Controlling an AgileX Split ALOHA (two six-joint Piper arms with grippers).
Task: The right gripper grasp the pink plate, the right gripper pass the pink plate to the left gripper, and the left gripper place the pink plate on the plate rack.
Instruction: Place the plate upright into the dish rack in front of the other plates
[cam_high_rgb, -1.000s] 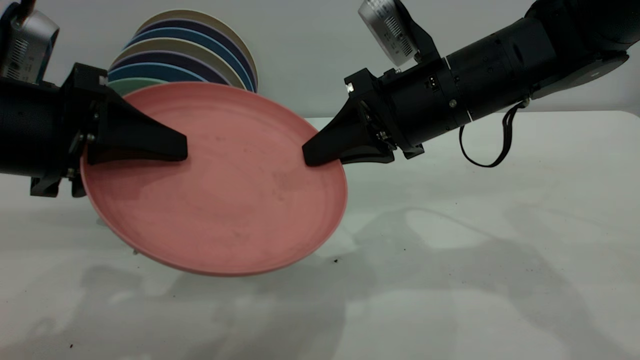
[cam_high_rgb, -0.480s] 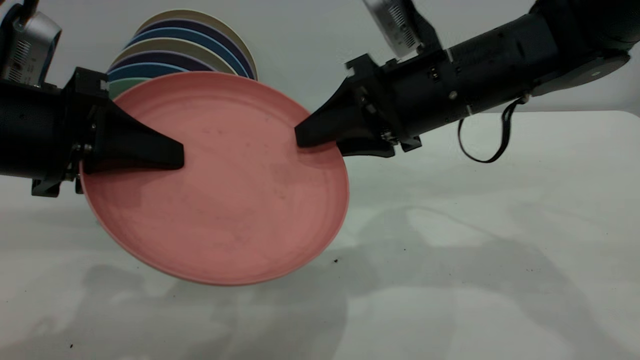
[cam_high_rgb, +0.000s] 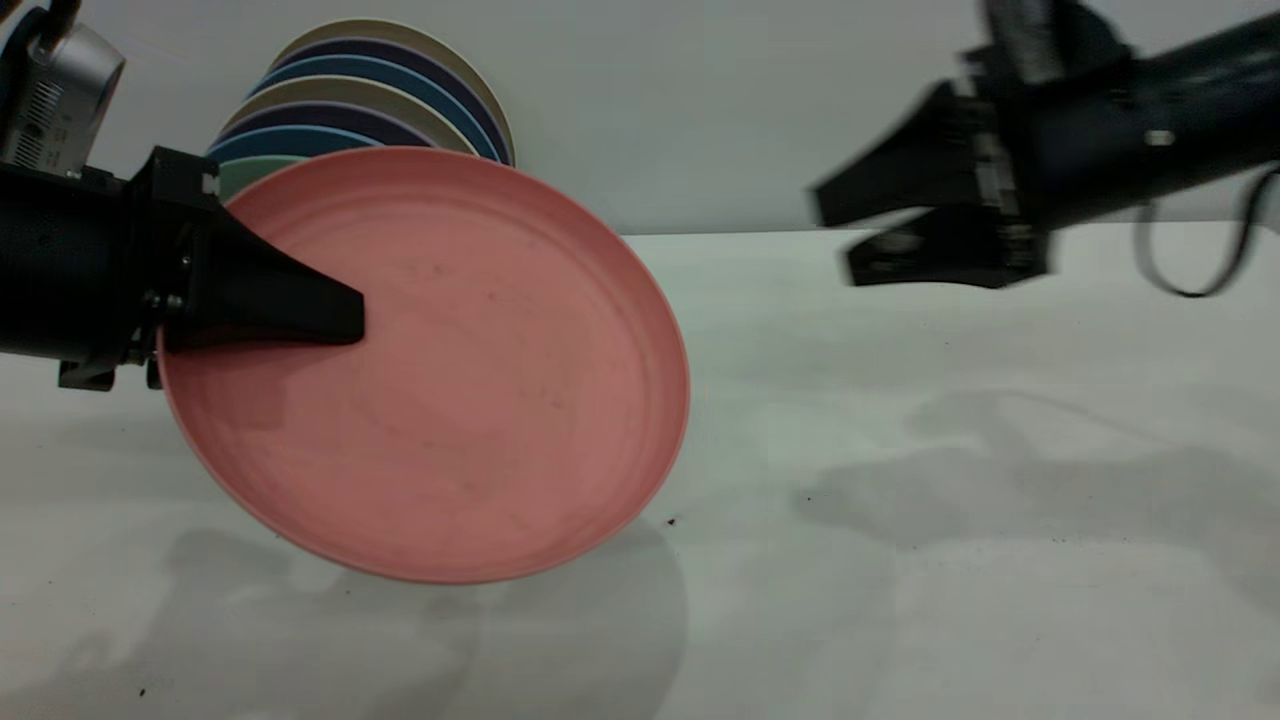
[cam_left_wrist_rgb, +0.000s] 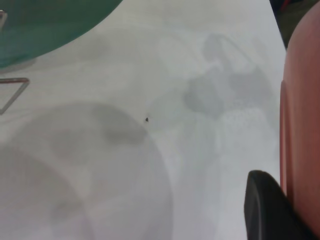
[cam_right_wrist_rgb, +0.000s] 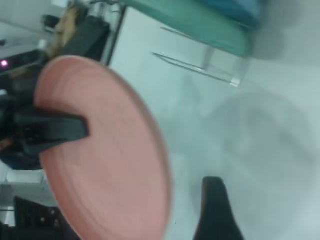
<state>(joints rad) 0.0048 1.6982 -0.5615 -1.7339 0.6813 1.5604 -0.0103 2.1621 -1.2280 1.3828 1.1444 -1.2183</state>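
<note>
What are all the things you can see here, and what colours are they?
pink plate: one, salmon pink, held tilted above the table, left of the middle.
stacked plates: several standing on edge behind the pink plate; beige, dark purple, blue, mint green.
plate rack: one, thin silver wire, under the green plate.
table: one, white, with small dark specks.
left hand: one, black, shut on the pink plate's left edge.
right hand: one, black, open, in the air at the right, apart from the plate.
</note>
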